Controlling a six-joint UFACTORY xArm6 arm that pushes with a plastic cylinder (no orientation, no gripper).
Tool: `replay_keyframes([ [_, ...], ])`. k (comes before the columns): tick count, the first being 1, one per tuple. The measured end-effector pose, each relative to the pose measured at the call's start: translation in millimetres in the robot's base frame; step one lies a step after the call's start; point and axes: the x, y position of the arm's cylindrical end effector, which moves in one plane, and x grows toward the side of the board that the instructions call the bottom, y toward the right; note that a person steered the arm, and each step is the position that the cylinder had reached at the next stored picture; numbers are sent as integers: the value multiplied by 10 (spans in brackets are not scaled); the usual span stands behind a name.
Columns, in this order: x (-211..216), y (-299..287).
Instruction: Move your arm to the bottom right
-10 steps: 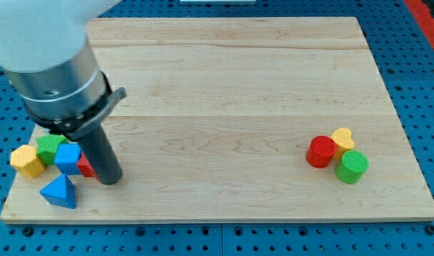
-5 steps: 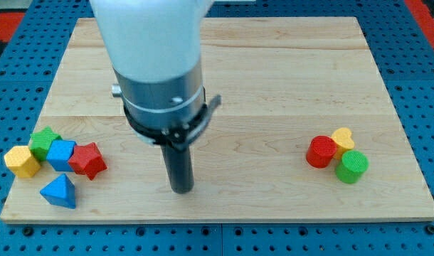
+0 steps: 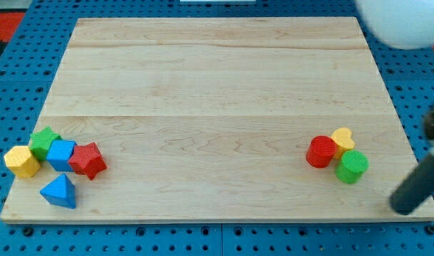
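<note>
Rod end, at the view's bottom right: my tip [image 3: 403, 209] is resting on the wooden board [image 3: 217, 92] close to its lower right corner, the dark rod leaning up and to the right toward the arm's pale body at the view's top right. No pincer is fitted, so there are no jaws to be apart or together; the rod is touching no block. The target of the task, the board's bottom right region, is lying directly under and around my tip, so any remaining travel appears slight, down and to the right.

Just to the left of my tip and a little higher, three blocks are sitting pressed together: a green cylinder [image 3: 352, 166], a red cylinder [image 3: 321, 151] and a yellow heart-shaped block [image 3: 342, 137].

Far across, at the view's bottom left, five blocks are clustering: a blue triangular block [image 3: 59, 191], a red star [image 3: 88, 159], a blue cube [image 3: 61, 154], a yellow block [image 3: 22, 161] and a green block [image 3: 43, 141].
</note>
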Motion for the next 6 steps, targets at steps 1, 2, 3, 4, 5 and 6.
replay_keyframes([
  [1, -276, 282],
  [2, -698, 282],
  [3, -796, 249],
  [4, -796, 227],
  [5, -796, 100],
  [6, -793, -341],
])
